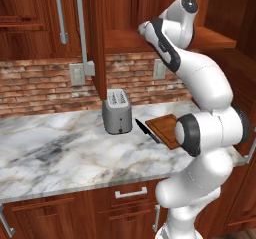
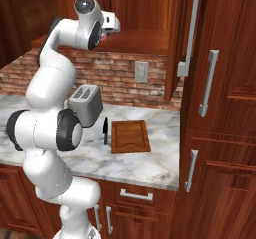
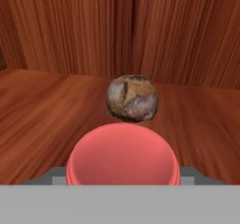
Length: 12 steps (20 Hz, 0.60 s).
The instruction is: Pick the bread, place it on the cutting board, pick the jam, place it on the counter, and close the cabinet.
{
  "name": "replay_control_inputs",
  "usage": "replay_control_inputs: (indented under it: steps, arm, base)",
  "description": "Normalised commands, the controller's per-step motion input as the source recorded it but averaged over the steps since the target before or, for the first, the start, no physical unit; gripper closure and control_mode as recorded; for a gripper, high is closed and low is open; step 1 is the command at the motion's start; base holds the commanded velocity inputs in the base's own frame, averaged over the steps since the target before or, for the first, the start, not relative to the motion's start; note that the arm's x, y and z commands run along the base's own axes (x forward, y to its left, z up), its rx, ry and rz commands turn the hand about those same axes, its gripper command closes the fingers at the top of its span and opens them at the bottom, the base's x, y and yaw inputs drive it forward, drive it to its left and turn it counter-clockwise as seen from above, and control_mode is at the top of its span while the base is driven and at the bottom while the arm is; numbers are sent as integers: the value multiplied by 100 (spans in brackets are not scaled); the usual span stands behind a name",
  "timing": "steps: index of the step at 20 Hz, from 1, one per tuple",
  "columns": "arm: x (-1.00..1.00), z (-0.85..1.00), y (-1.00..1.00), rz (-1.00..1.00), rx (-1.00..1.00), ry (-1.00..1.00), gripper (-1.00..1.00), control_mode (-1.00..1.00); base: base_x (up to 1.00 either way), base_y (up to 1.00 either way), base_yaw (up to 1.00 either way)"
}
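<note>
In the hand view the bread (image 3: 131,98), a round mottled brown bun, sits toward the back of the cabinet's wooden shelf (image 3: 37,110). The red jam (image 3: 123,155) stands just in front of it, close to the camera, between two grey finger tips (image 3: 55,176) spread wide on either side. My gripper (image 1: 142,29) (image 2: 115,24) reaches into the open cabinet (image 1: 96,43) (image 2: 150,40) at shelf height and is open. The cutting board (image 1: 164,127) (image 2: 130,136) lies bare on the counter (image 1: 60,148) (image 2: 150,165) below.
A grey toaster (image 1: 117,113) (image 2: 86,103) stands on the counter left of the board, with a black knife (image 1: 146,130) (image 2: 105,131) between them. The cabinet door (image 1: 95,58) (image 2: 176,38) hangs open over the counter. A tall cabinet (image 2: 220,108) borders the right.
</note>
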Motion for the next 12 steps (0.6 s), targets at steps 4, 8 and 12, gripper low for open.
replay_control_inputs:
  steps: [4,8,12]
  arm:
    - [-63,0,0,0,0,0,100,-100]
    - [-71,0,0,0,0,0,100,-100]
    - [-76,0,0,0,0,0,100,-100]
  base:
    - [0,0,0]
    - [0,0,0]
    - [0,0,0]
